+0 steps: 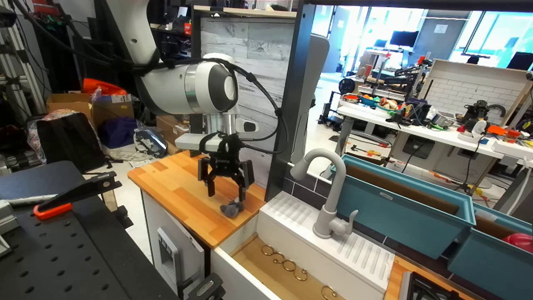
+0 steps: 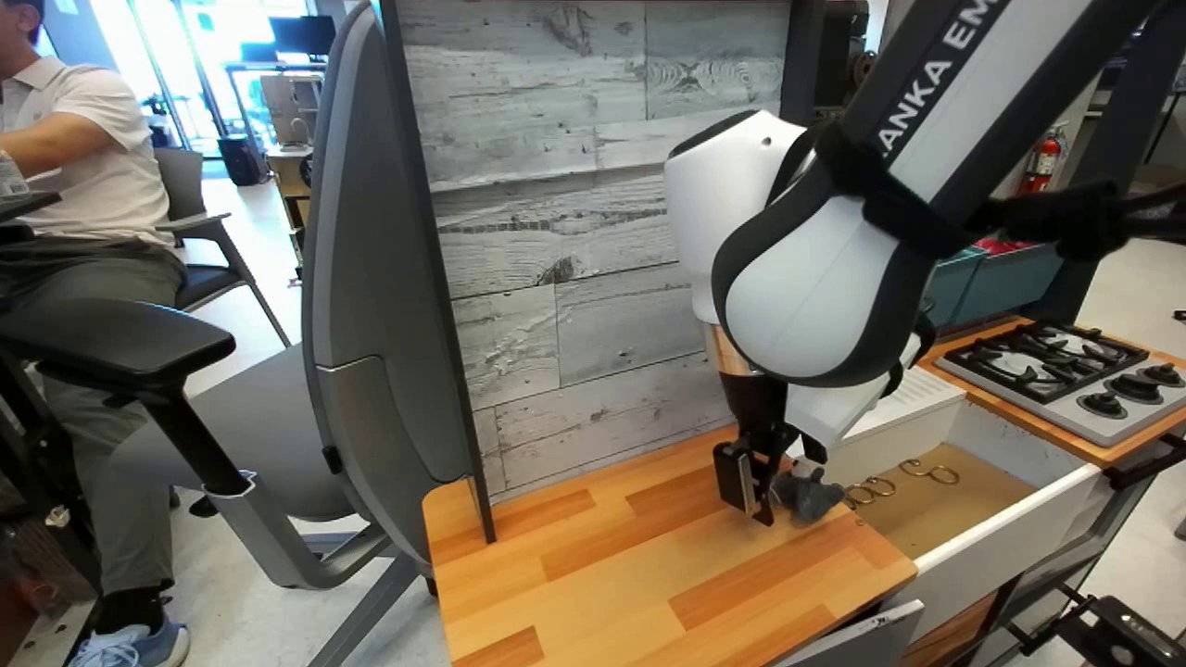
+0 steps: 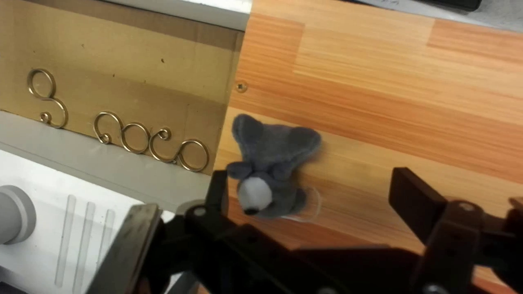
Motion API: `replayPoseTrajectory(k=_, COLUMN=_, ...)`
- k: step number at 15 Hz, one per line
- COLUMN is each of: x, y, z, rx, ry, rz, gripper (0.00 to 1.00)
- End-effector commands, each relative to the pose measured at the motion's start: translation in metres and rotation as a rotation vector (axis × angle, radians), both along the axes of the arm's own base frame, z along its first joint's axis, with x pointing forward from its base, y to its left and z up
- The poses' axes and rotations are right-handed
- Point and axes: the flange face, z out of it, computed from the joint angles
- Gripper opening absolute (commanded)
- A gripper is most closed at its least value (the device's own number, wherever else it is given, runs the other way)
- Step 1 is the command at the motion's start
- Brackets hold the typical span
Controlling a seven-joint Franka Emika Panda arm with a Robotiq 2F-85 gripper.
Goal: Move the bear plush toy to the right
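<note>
The bear plush toy [image 1: 231,208] is a small dark grey lump with a white muzzle and black nose. It lies on the wooden counter [image 1: 175,179] near the edge by the sink, and also shows in an exterior view [image 2: 809,497]. In the wrist view the plush [image 3: 271,145] lies toward the left finger, its head between the fingers and its body beyond them. My black gripper [image 1: 226,193] is open and points down just above the counter and the plush. In the wrist view the gripper [image 3: 310,188] has a wide gap with nothing clamped; whether the left finger touches the plush is unclear.
Beside the counter is a white sink with a tan bottom [image 1: 254,260] holding curly brass hooks [image 3: 139,139]. A grey faucet [image 1: 333,196] stands behind it, with teal bins [image 1: 391,212] farther back. A grey plank wall [image 2: 584,232] borders the counter; a stove [image 2: 1066,371] lies past the sink.
</note>
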Motion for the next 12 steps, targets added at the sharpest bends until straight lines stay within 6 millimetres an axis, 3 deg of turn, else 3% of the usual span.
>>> replayPoseTrajectory(k=1, x=-0.02, y=0.033, z=0.032, rx=0.062, ry=0.018, rz=0.038, gripper=1.0)
replayPoseTrajectory(k=5, x=-0.045, y=0.074, z=0.078, rx=0.211, ry=-0.075, rz=0.113, gripper=1.0)
replayPoseTrajectory(k=9, x=-0.067, y=0.08, z=0.113, rx=0.319, ry=-0.075, rz=0.046, gripper=1.0)
replayPoseTrajectory(k=10, x=-0.052, y=0.091, z=0.093, rx=0.271, ry=-0.09, rz=0.062, gripper=1.0)
replayPoseTrajectory(k=12, x=-0.06, y=0.087, z=0.105, rx=0.296, ry=-0.078, rz=0.046, gripper=1.0)
